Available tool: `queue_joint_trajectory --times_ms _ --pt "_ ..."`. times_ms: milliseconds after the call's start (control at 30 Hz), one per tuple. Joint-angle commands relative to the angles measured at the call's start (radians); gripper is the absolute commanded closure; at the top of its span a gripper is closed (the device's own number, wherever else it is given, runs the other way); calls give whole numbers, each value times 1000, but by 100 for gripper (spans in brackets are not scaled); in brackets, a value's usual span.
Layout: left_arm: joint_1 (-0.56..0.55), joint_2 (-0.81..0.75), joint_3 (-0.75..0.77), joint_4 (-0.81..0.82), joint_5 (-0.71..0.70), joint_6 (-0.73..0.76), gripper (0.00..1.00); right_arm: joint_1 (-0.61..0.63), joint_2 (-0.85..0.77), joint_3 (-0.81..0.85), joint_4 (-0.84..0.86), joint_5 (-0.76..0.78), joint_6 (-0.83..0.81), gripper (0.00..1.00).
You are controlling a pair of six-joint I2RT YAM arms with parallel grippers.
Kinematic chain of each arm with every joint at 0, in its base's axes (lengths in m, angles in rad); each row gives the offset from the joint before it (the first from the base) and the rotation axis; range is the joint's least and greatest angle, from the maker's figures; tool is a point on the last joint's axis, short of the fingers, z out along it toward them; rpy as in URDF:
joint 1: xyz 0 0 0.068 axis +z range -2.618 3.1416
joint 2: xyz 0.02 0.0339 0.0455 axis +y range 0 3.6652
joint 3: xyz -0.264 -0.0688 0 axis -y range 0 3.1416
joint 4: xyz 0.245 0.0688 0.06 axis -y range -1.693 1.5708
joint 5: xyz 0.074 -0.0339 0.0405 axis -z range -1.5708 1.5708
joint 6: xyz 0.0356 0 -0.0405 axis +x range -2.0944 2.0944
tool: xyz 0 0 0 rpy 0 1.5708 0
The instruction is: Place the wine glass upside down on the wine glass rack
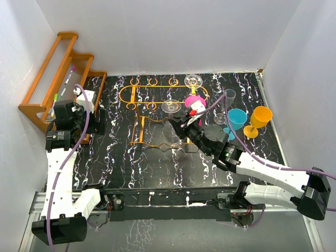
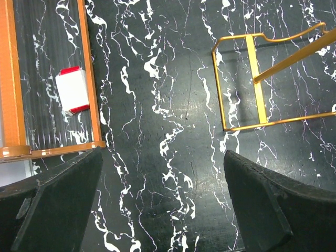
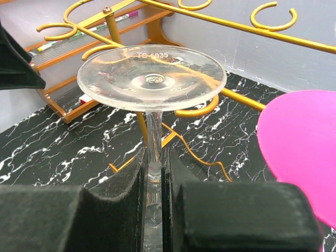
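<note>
- So, current state: the right gripper [image 3: 154, 176] is clamped tight on the stem of the wine glass [image 3: 151, 79], foot up, bowl hidden under the fingers. From above, its foot sits over the near rail of the wine glass rack [image 3: 236, 24] — I can't tell if the stem is in a slot yet.
- Biggest worry imo: the pink glass [image 3: 299, 152] is just beside it at 3 o'clock. Any swing that way and the fingers or the foot bump it.
- If the stem misses a slot's opening, the foot probably catches the wire and the light frame gets shoved or tipped.
- Letting go before the foot rests on the rails — the glass drops.
- It's a thin, smooth stem, so it could twist or slip if it scrapes the wire.
- The left gripper [image 2: 163, 157] hangs over the table [image 2: 173, 79] at 9 o'clock, jaws wide apart, holding nothing.
- Count: six glasses. Three are clear: the held one, the hung clear glass [image 1: 193, 80] at 1 o'clock and the standing clear glass [image 1: 229, 100] at 3. The others are the pink one, the teal glass [image 1: 236, 118] and the orange glass [image 1: 260, 116].
- Two racks: the wire one and the wooden rack [image 1: 52, 79] at 10 o'clock. Two grippers.
</note>
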Motion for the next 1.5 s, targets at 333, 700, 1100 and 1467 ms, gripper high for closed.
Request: queue_joint_trajectory --times_ms 333,700,1100,1467 --pt "4 -7 -34 7 1 12 3 0 3 45 157 128 -21 92" --pt "5 9 -36 13 5 9 3 0 39 43 134 119 -15 83" --pt "5 48 -8 -7 3 4 3 0 -54 3 82 4 38 64" --pt "20 102 49 -97 -84 -26 3 0 -299 68 -346 -230 125 2"
